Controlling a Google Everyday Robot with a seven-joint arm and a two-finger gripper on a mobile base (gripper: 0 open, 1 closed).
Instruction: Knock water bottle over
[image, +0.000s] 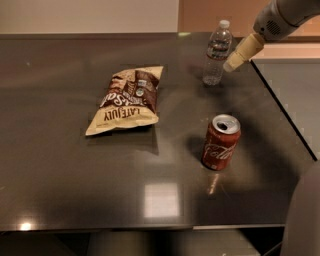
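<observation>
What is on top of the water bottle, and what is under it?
A white cap tops the bottle. Under it is the table; the spot beneath is covered. The gripper is beside it, at mid-height.

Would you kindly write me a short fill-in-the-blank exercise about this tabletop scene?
1. The water bottle is standing ____ at the far side of the table.
2. The gripper, at the far right, hangs close beside the ____.
3. The soda can nearer the camera is ____ in colour.

Missing words: upright; water bottle; red.
</observation>
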